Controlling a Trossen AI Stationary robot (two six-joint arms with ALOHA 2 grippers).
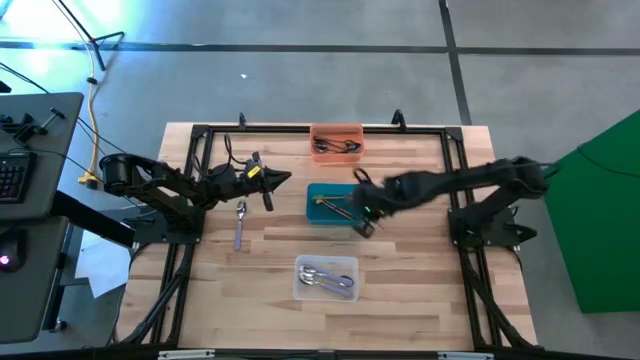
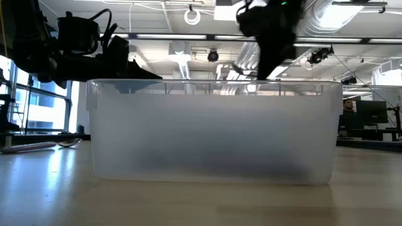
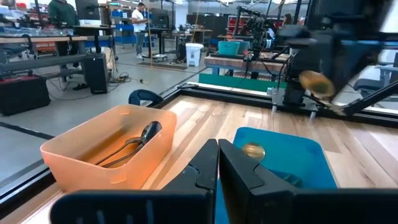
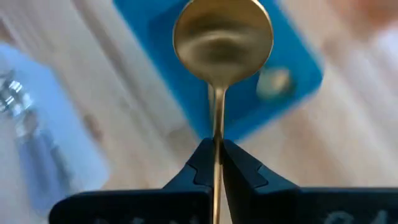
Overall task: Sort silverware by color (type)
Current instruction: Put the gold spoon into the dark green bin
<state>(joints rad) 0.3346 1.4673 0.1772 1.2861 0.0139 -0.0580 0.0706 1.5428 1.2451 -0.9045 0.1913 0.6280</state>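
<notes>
— High view count, please?

— Three bins on the counter (image 1: 420,270): one orange bin (image 1: 336,141) with dark pieces, one teal bin (image 1: 333,203) with gold, one clear bin (image 1: 326,278) with silver. One silver spoon (image 1: 241,224) lies loose beside my left gripper (image 1: 283,181).

— Gripper states?

— My right gripper (image 4: 216,163) clamps one gold spoon (image 4: 222,41) by its handle, above the teal bin. Left gripper's fingers are pressed together, holding nothing.
</notes>
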